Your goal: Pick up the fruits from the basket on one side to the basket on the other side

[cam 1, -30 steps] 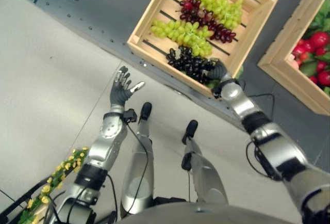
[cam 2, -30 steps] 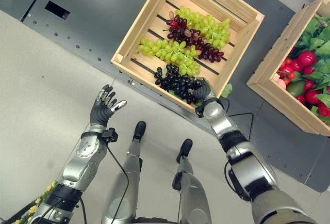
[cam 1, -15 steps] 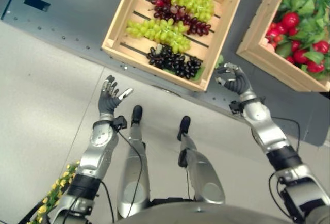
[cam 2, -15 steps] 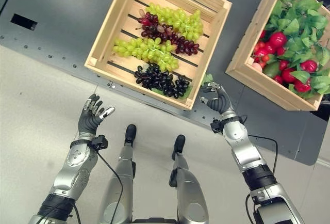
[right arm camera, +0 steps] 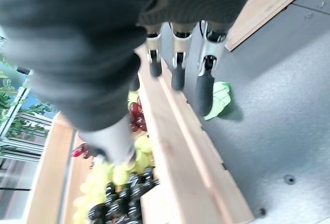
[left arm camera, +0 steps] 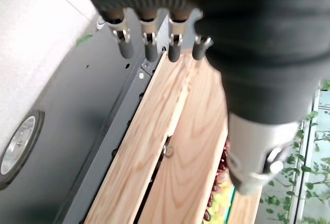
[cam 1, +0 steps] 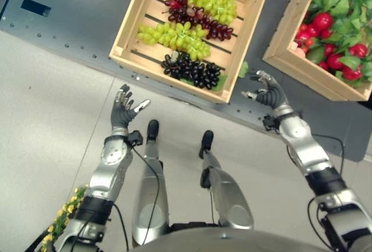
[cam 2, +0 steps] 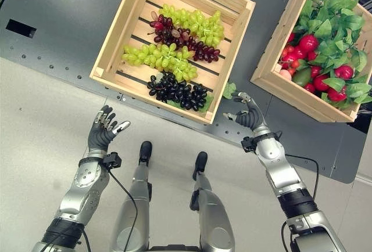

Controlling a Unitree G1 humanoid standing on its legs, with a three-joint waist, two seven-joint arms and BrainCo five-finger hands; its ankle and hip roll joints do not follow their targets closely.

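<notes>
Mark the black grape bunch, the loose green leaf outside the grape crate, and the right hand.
black grape bunch (cam 2: 177,91), right eye view, middle of the cluster.
loose green leaf (right arm camera: 217,98), right wrist view, centre of the leaf.
right hand (cam 2: 250,117), right eye view, on the palm.

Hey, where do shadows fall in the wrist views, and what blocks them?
Right wrist view: the green leaf throws a shadow on the dark platform; the right hand cover hides some grapes. Left wrist view: the left hand cover hides part of the grape crate.
</notes>
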